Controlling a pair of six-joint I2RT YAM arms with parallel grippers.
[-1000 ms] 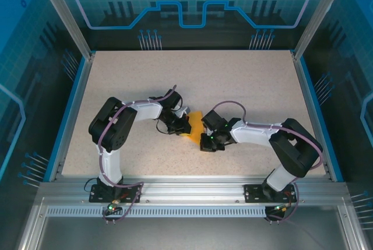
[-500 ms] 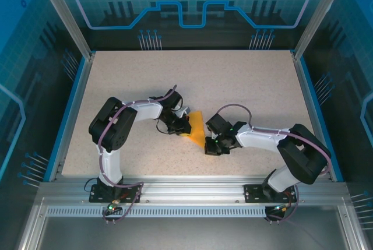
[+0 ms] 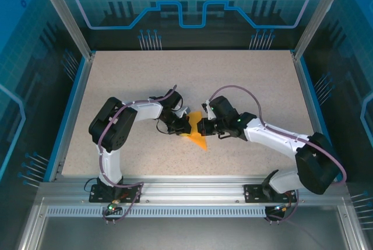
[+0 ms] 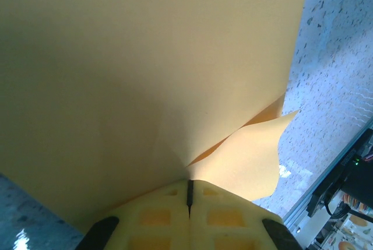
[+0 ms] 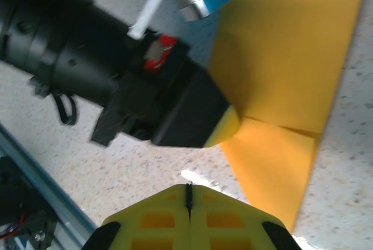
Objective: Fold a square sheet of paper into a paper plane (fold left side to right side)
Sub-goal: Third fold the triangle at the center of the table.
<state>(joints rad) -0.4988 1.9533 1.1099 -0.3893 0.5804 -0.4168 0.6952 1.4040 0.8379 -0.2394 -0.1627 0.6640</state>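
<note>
- Currently the orange sheet (image 3: pixel 197 138) lies on the counter (image 3: pixel 245 81) about mid-width and somewhat toward the near edge. It is already folded into a narrow shape with its point on the near side, and it sits between the two end effectors.
- Left end effector (image 3: pixel 180 123): fingers pressed together, tip on the sheet's left edge where a crease runs out. I cannot tell whether a layer is nipped between the pads or just pinned under them.
- Right end effector (image 3: pixel 204 127): fingers pressed together with nothing between them, at the sheet's right edge. It is raised clear of the paper.
- Right wrist view: one crease (image 5: pixel 280 125) splits the sheet into a large panel and a smaller triangular one. The left tip sits at the end of that crease.
- Left wrist view: a flap (image 4: pixel 250 157) curls up off the layer below, so the fold isn't flat. My read is that the step in hand is setting this fold.
- Doing it well, as I judge it:
  - Use the left as the anchor at the crease end, with no sliding, or the edges go out of line.
  - Use the right's closed tip as a burnisher. Come down on the curled flap near the anchor, then stroke outward along the crease toward the free edge.
  - Use light downward force and a slow stroke, since thin paper drags and buckles easily.
  - Check edge-to-edge alignment before pressing hard, because a set crease won't come out.
  - Risk: the two tips are close together, so leave clearance.
</note>
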